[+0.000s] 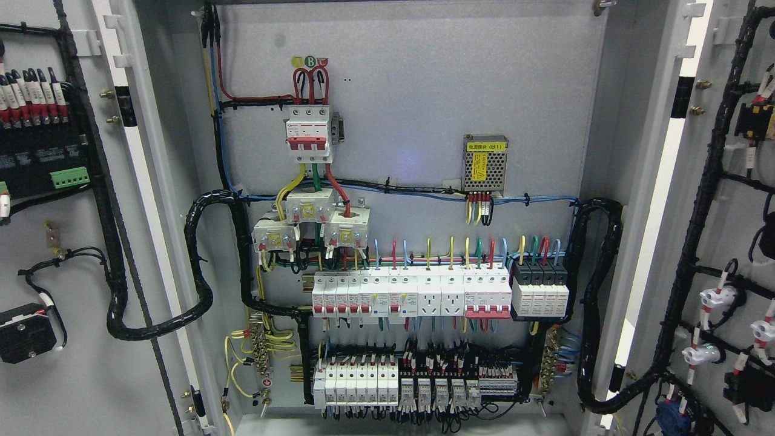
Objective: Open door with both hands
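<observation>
Cabinet stands with both doors swung wide open; no robot hand is in the picture.

The left door lies flat at the left edge and the right door at the right edge, each showing its inner side with black cable bundles and small parts fixed on it. As neither hand is in view, I cannot tell if the fingers are open or closed, and places cannot be given from a hand. Between the doors is the grey back panel. A red and white main breaker sits in the upper left of it, and a small meshed power supply is to the right of the breaker. Lower down there is a row of breakers, and under it a second row of terminals. A thick black cable loop goes from the left door into the cabinet.
</observation>
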Motion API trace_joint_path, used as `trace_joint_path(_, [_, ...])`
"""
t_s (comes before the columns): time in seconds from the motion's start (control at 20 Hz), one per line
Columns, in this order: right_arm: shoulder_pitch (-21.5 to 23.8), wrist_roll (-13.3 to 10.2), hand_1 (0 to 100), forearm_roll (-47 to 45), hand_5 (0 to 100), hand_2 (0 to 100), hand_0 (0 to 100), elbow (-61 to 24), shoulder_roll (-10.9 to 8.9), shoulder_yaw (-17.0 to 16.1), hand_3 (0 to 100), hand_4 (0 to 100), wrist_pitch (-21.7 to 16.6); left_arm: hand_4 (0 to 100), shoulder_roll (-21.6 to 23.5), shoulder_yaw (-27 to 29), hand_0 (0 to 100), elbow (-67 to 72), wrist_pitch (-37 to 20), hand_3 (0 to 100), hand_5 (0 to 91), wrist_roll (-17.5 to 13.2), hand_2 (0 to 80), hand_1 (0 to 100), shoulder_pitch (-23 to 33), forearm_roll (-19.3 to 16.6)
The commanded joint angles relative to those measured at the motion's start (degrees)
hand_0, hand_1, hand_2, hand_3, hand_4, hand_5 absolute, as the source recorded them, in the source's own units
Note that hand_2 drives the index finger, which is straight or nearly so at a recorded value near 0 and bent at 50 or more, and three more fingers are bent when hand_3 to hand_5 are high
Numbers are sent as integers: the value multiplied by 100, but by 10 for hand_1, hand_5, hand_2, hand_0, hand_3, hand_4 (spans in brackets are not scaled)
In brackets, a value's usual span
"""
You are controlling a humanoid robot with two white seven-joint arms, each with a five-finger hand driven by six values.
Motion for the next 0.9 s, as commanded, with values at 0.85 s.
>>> trace_joint_path(0.85, [-23,58,0,23,0,0,380,250,89,-9,0,0,5,0,-244,35,0,130,-29,0,0,-60,0,0,0,67])
